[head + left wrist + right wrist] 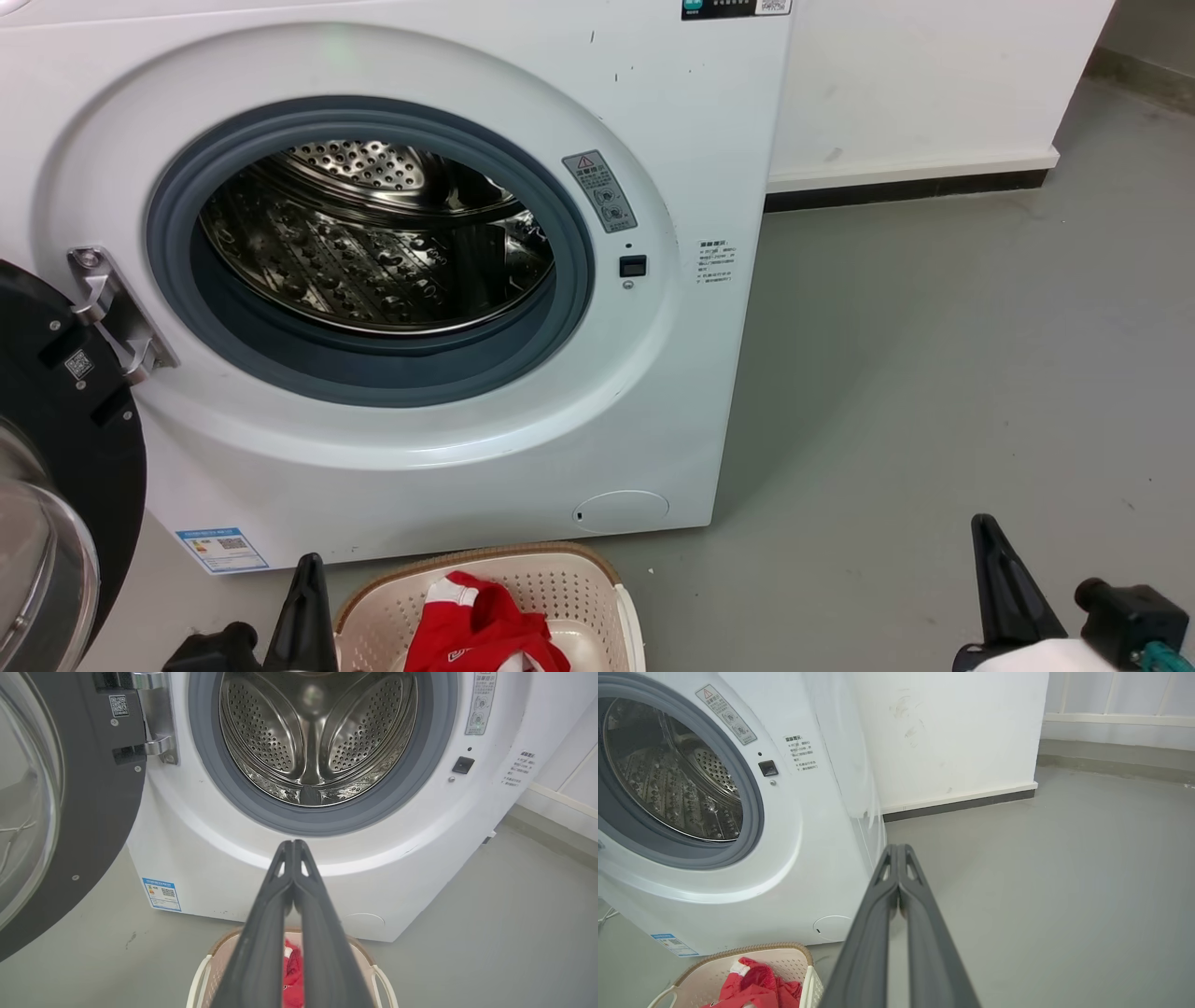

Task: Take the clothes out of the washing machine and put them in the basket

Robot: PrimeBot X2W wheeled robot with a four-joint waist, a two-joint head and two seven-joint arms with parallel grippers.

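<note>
The left claw (294, 845) is pinched narrow, its two dark fingers meeting at the tips with nothing between them. It sits just left of the basket (485, 556), pointing toward the washing machine (653, 420). The right claw (897, 849) is drawn narrow too, tips together and holding nothing. It is well to the right, over the grey floor (934, 373).

The cream basket stands on the floor, just in front of the machine's lower front panel. The clothes (476, 621) lie inside it as a crumpled red heap with a strip of white trim at the far edge.

Beyond the basket, the machine's door (84, 439) is swung open to the left on its metal hinge. The grey seal (373, 378) rings the open mouth, and the perforated steel drum (373, 243) gleams within. A white wall (915, 84) with a dark skirting stands to the machine's right.
</note>
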